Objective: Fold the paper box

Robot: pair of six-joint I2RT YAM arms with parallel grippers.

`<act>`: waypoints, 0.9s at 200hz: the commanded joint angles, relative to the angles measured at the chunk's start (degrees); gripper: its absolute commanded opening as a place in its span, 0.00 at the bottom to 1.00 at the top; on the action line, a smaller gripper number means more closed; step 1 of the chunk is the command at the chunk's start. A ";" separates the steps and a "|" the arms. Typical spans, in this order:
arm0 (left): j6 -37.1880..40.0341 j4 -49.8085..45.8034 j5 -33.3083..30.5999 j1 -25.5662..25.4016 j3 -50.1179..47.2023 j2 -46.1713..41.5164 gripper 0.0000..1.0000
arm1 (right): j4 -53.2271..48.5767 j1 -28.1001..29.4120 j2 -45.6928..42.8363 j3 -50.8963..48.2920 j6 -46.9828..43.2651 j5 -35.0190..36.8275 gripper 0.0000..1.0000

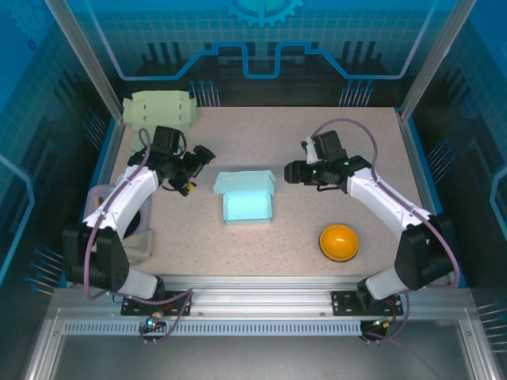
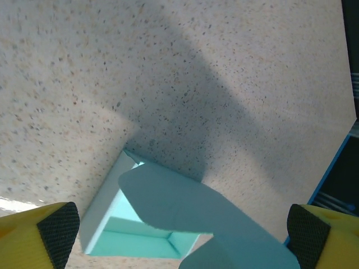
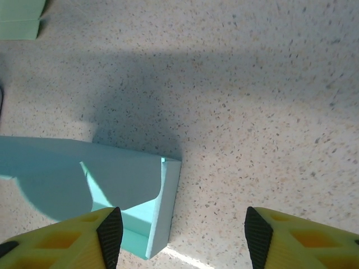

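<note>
The teal paper box [image 1: 246, 199] lies in the middle of the table, its tray open upward and its flaps standing loose at the far edge. My left gripper [image 1: 196, 170] hovers to the box's left, open and holding nothing. In the left wrist view, one rounded flap [image 2: 185, 207] of the box [image 2: 129, 238] reaches toward the open left gripper [image 2: 182, 238], between the pads [image 2: 56, 232] but touching neither. My right gripper [image 1: 291, 172] is just right of the box's far corner, open. In the right wrist view, the box wall [image 3: 165, 202] lies below the right gripper [image 3: 182, 238].
A pale green unfolded box [image 1: 161, 109] lies flat at the back left corner, also seen as the pale green box [image 3: 19, 19] in the right wrist view. An orange bowl [image 1: 339, 241] rests front right. A grey stand [image 1: 141, 239] is by the left arm's base.
</note>
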 commanded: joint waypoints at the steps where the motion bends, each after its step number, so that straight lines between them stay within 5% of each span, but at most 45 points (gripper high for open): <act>1: -10.42 0.98 2.25 -0.02 1.21 1.83 0.99 | -1.85 0.47 2.71 3.29 9.30 -2.84 0.63; 80: -14.11 1.23 0.03 -4.09 2.72 7.40 0.99 | -3.02 4.11 10.48 9.48 31.97 -4.64 0.63; 180: -18.60 4.47 -2.95 -10.53 0.95 7.41 0.95 | 2.89 9.07 12.40 7.79 42.71 -7.80 0.64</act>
